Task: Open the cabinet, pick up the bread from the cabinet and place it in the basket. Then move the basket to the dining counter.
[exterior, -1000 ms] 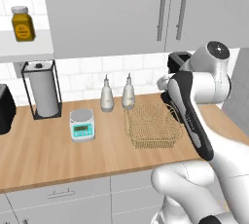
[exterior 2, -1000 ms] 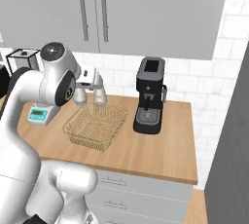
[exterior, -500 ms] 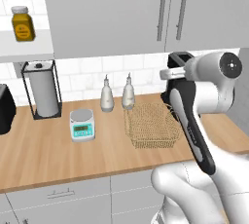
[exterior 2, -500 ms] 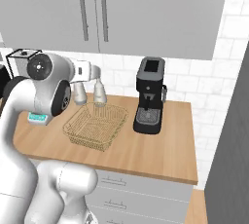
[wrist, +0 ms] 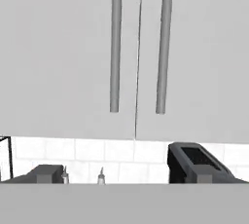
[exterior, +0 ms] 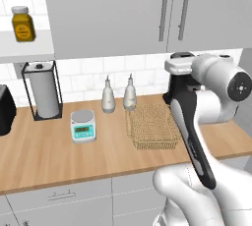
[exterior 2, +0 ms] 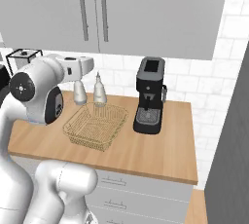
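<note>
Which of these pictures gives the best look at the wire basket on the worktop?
The right base view: the basket sits whole and unblocked beside the coffee machine, its inside visible and empty. In the left base view the basket is partly covered by the robot's arm on its right side.

The cabinet (exterior: 113, 14) is showing plain light grey doors with darker grey bar handles (wrist: 115, 45). The basket (exterior 2: 95, 126) is showing tan wire mesh, sitting on the light wood worktop (exterior 2: 160, 155) beside a black coffee machine (exterior 2: 150, 95).
</note>
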Motion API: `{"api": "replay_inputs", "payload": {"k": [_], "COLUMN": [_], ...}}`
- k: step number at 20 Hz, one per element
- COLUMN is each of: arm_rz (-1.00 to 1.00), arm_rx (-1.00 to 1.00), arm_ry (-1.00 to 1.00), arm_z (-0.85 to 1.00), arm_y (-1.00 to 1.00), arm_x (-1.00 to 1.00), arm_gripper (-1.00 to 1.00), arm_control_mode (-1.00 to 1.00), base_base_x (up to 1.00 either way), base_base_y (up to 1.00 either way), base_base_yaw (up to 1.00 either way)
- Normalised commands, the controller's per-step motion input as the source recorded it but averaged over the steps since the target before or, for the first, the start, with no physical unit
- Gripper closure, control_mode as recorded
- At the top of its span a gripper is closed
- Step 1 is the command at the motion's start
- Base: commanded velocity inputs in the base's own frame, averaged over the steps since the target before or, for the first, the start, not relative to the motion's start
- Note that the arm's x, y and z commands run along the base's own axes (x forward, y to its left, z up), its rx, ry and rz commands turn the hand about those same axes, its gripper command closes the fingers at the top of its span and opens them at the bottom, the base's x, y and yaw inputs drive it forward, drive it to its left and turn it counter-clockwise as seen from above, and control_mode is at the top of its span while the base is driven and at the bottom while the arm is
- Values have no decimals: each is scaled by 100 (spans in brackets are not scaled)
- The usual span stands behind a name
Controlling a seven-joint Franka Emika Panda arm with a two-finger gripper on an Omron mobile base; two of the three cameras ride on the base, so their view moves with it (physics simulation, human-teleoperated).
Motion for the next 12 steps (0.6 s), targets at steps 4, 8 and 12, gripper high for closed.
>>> {"api": "replay_inputs", "payload": {"k": [4, 8, 12], "arm_rz": [-5, -1, 2], "arm_rx": [0, 2, 0], "arm_ry": [-39, -31, -12], "arm_z": [31, 31, 27], "arm_y": [9, 0, 2], "arm_x": [-26, -4, 18], "arm_gripper": [-100, -100, -100], "arm_control_mode": [-100, -100, -100], "base_base_x": [0, 0, 0], "base_base_y": [0, 0, 0], "base_base_yaw": [0, 0, 0]}}
